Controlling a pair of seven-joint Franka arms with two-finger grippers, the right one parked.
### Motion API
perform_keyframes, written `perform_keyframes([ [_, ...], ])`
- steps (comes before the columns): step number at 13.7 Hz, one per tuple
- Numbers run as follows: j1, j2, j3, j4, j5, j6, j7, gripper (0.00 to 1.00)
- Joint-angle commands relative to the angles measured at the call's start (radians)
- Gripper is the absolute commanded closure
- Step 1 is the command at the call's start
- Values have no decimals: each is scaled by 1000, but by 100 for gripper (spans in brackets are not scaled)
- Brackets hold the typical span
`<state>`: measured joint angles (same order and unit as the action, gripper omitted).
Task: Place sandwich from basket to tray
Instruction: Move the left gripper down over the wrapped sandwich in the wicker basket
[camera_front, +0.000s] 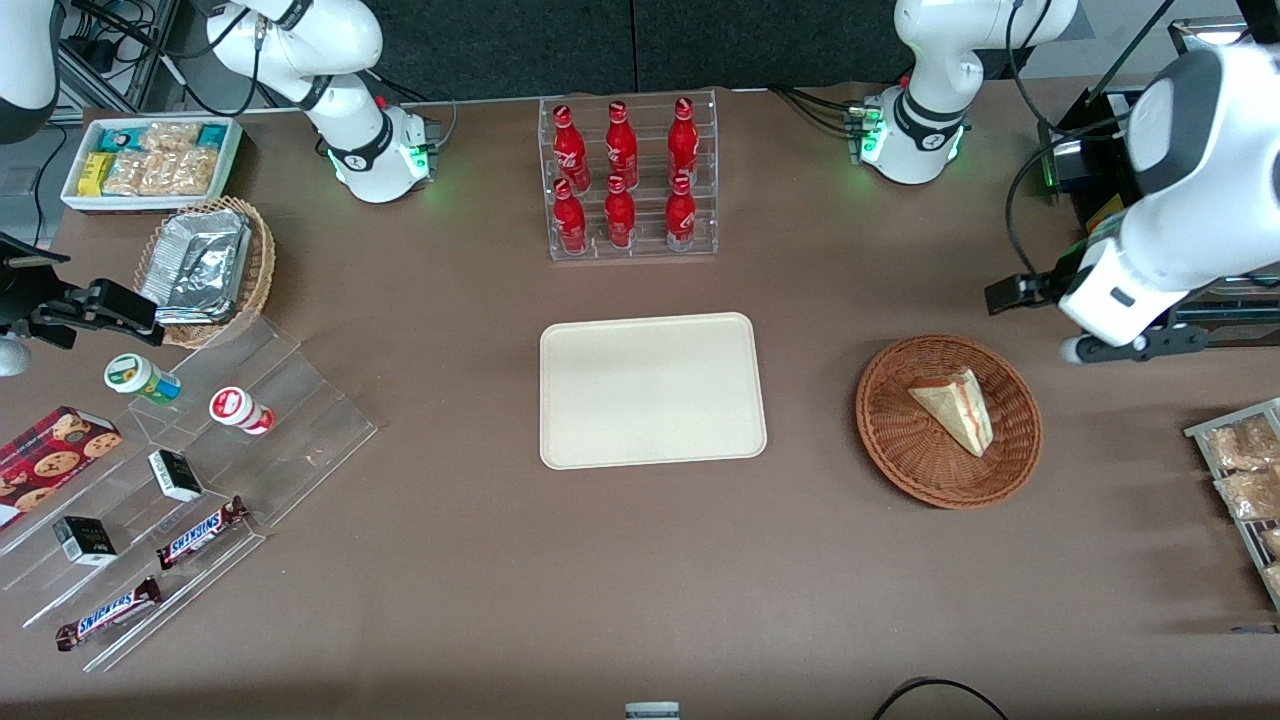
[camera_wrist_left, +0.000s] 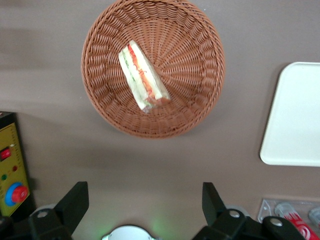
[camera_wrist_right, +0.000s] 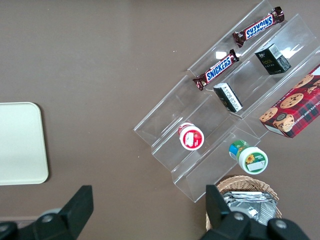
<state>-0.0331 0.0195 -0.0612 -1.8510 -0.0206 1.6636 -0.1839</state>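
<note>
The gripper (camera_wrist_left: 145, 210) hung wide open and empty above the counter (camera_front: 600, 560). The sandwich (camera_front: 955, 405) lay in the basket (camera_front: 890, 440), toward 3 o'clock of the tray (camera_front: 652, 390). A descent off the wedge's narrow axis risked pinching soft bread unevenly, or catching the wicker rim.

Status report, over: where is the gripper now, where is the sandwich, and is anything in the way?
Gripper open, hovering farther from front camera than basket. Sandwich lying in basket, untouched. Tray bare, path unobstructed.
</note>
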Motion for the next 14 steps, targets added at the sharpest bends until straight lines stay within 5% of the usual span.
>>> perform_keyframes([
  [1,1,-18,8,-105,7,114,1,0],
  [6,1,8,34,-255,30,368,-77,0],
  [14,-1,92,34,-339,47,637,-463,0],
])
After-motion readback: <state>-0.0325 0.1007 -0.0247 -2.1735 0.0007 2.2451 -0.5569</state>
